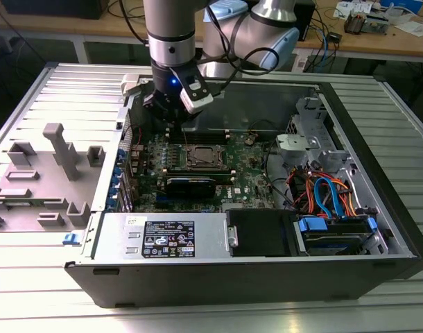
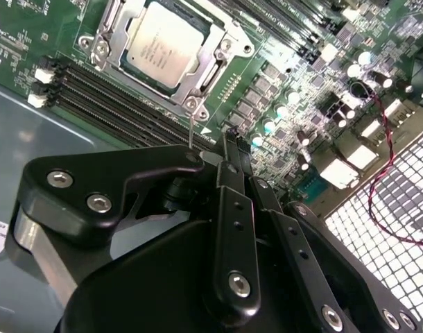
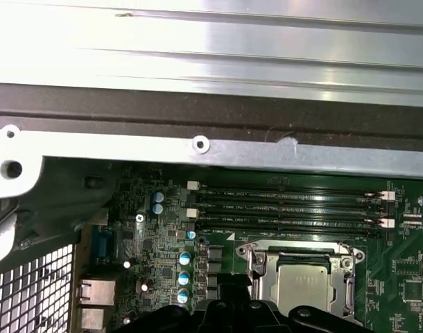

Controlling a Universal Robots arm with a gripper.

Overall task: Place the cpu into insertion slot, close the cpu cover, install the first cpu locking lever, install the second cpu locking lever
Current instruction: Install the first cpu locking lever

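The cpu [image 2: 163, 41] lies flat in the insertion slot [image 2: 100, 47], its silver top showing through the hole in the cpu cover [image 2: 217, 68]. The cover lies down flat around the chip. A thin metal locking lever [image 2: 191, 128] stands up from the socket's corner, right beside my gripper [image 2: 229, 139]. The black fingers are shut together with nothing between them. In the exterior view my gripper [image 1: 171, 125] hangs just behind the socket, and the cpu [image 1: 201, 157] sits in the middle of the motherboard. In the first wrist view the cpu [image 3: 308, 288] and the cover [image 3: 259, 267] lie beside the gripper's dark body.
Black memory slots [image 2: 107, 104] run along both sides of the socket. The case's back wall [image 3: 197, 83] is close behind my gripper. A red and black wire [image 2: 385, 139] crosses the rear grille. The power supply [image 1: 163, 239], drive cables [image 1: 322, 194] and a grey fixture [image 1: 59, 149] lie further off.
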